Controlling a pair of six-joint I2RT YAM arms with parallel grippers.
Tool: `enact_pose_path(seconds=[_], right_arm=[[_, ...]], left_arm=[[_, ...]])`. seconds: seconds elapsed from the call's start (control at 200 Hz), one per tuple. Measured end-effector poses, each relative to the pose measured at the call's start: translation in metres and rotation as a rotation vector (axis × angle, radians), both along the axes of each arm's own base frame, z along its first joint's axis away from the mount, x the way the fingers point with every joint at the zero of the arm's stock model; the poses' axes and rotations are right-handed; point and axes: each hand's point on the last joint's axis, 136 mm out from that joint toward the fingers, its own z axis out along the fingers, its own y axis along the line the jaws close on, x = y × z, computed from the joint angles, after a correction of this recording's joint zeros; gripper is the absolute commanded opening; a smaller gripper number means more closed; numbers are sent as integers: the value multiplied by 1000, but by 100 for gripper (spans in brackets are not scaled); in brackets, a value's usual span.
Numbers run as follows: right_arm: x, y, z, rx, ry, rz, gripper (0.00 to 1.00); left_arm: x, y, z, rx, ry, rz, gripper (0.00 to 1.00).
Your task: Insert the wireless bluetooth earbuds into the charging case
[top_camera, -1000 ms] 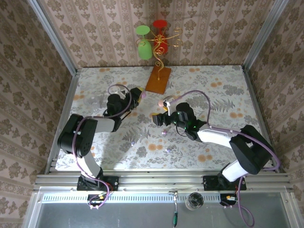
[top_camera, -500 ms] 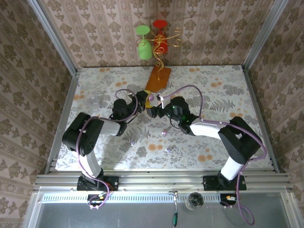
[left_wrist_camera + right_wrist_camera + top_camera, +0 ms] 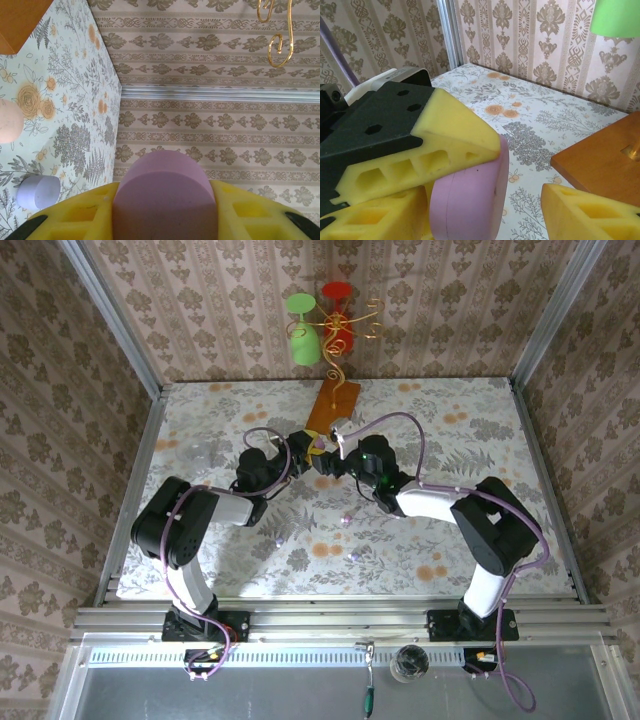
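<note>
Over the last second both arms have swung in toward the middle, and the right jaws have narrowed as they came up against the left jaws, just near of the wooden base (image 3: 333,407). The left jaws are partly open, their yellow foam pads (image 3: 85,215) clamped on either side of a lilac charging case (image 3: 165,190) that stands on edge between them. From the right wrist, I see the right jaws open astride that same case (image 3: 470,200): one right pad (image 3: 590,215) stands clear of it with a gap. The earbuds (image 3: 345,521) I can make out are tiny buds lying on the floral worktop (image 3: 480,440), on the near side of both jaws and well apart from them.
</note>
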Motion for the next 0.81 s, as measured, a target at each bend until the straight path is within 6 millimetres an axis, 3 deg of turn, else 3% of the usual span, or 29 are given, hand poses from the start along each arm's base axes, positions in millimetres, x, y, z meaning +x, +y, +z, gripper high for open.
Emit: enact_pose_path(seconds=[0.23, 0.355, 0.43, 0.625, 0.805], right_arm=[[6, 5, -3, -11, -7, 24, 45], [4, 8, -3, -16, -13, 50, 23], [4, 9, -3, -21, -17, 54, 21], [2, 9, -3, -11, -9, 69, 18], [4, -3, 4, 31, 31, 40, 17]], left_arm=[[0, 1, 1, -2, -3, 2, 34], [1, 1, 1, -1, -2, 5, 35], [2, 2, 1, -1, 1, 15, 37], [-4, 7, 5, 6, -15, 27, 64], [-7, 16, 28, 28, -118, 53, 95]])
